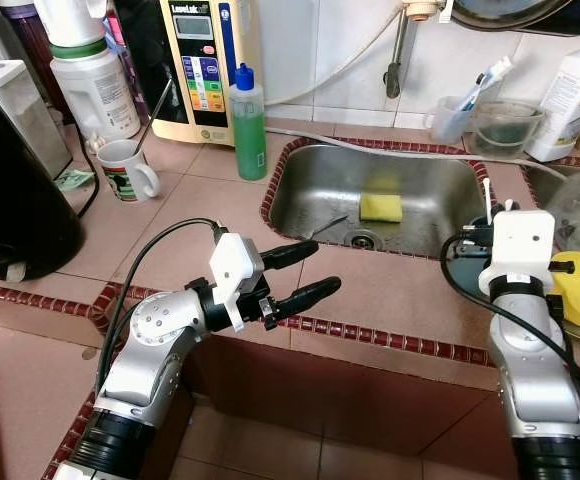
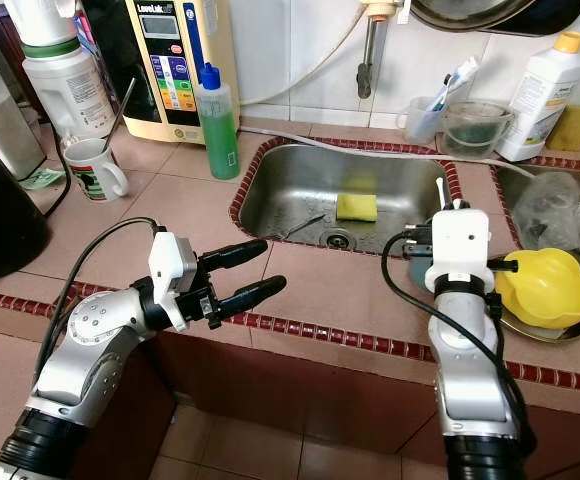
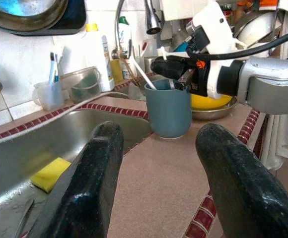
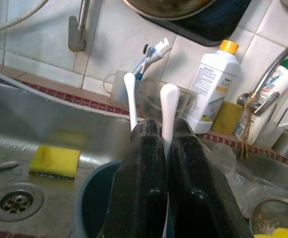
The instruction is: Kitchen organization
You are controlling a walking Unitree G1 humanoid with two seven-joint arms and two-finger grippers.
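Right wrist view showed the right tool [image 4: 166,144] pinching a white utensil [image 4: 169,106] over the blue cup [image 3: 168,114], its lower end already inside, while the left tool [image 1: 305,272] hung open and empty.

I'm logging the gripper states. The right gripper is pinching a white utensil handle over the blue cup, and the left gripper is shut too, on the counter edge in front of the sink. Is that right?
Not quite: the left gripper is open and holds nothing, as the left wrist view shows. The right gripper does pinch the white utensil handle over the blue cup.

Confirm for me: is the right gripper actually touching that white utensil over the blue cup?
Touching. The right wrist view shows the right gripper closed on the white utensil, its handle pinched between both fingers above the blue cup.
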